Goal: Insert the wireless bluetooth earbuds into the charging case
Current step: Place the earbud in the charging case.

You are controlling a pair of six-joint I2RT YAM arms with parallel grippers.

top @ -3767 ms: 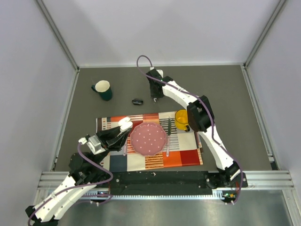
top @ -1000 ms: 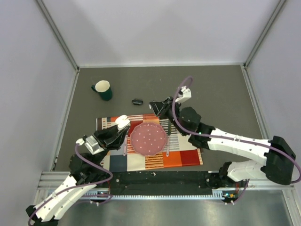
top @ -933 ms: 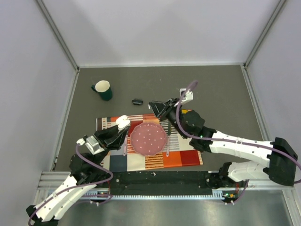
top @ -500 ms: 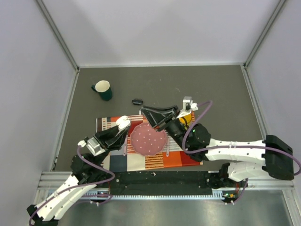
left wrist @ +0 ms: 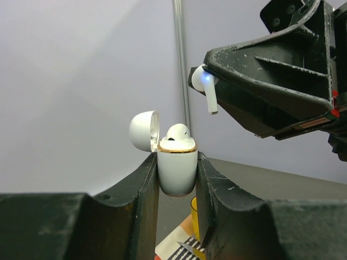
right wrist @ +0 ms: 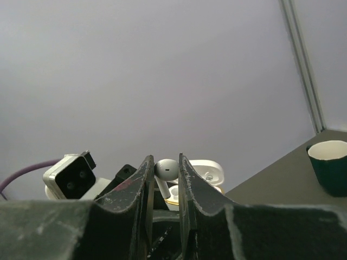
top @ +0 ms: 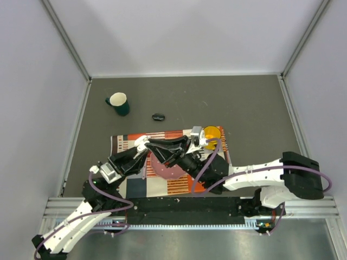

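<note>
Left wrist: left fingers (left wrist: 145, 197) clamp open charging case (left wrist: 177, 172), one earbud (left wrist: 177, 132) seated; right fingers (left wrist: 260, 81) pinch second earbud (left wrist: 209, 91) nearby.

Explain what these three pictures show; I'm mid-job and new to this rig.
Two robot arms share a table. The overhead picture looks down on both; the other two come from a camera on each wrist. The left gripper holds the charging case upright, its lid open, with one earbud seated inside. The right gripper pinches the second earbud, which hangs above and beside the case, not touching it. On the table lie a patterned cloth with a pink plate, a yellow cup at its corner, a green mug and a black oval object.
</note>
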